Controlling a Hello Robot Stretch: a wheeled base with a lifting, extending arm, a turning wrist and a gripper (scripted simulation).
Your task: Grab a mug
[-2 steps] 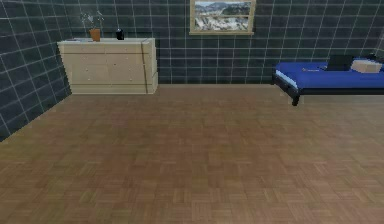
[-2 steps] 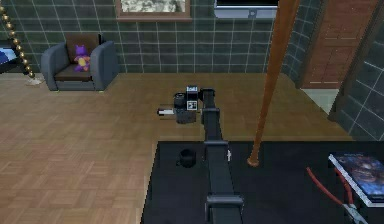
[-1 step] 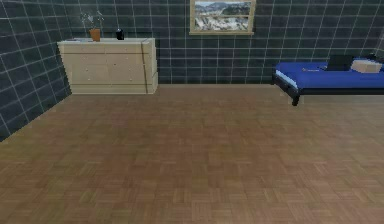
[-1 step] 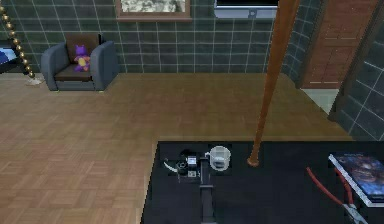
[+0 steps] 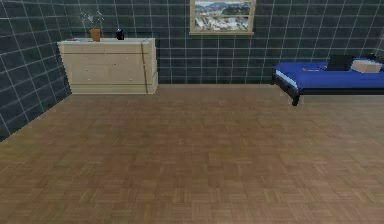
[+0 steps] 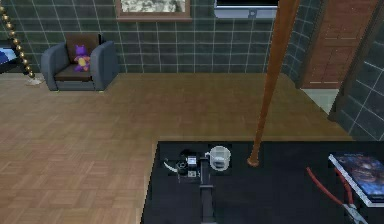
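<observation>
A pale mug (image 6: 219, 157) stands on the black table (image 6: 290, 190) near its far edge. The dark arm rises from the arm side view's bottom edge and ends right beside the mug. My gripper (image 6: 182, 165) sits just left of the arm's white marker squares, dark against the dark tabletop. I cannot tell whether it holds anything, nor whether it touches the mug. In the forward view, a small dark thing (image 5: 119, 34) stands on a pale dresser (image 5: 108, 66) against the far tiled wall.
A brown pole (image 6: 270, 80) stands on the table right of the mug. A book (image 6: 360, 175) and a red-handled tool (image 6: 325, 185) lie at the table's right. A grey armchair (image 6: 78, 65) holds a purple toy. A blue bed (image 5: 330, 78) is at the forward view's right.
</observation>
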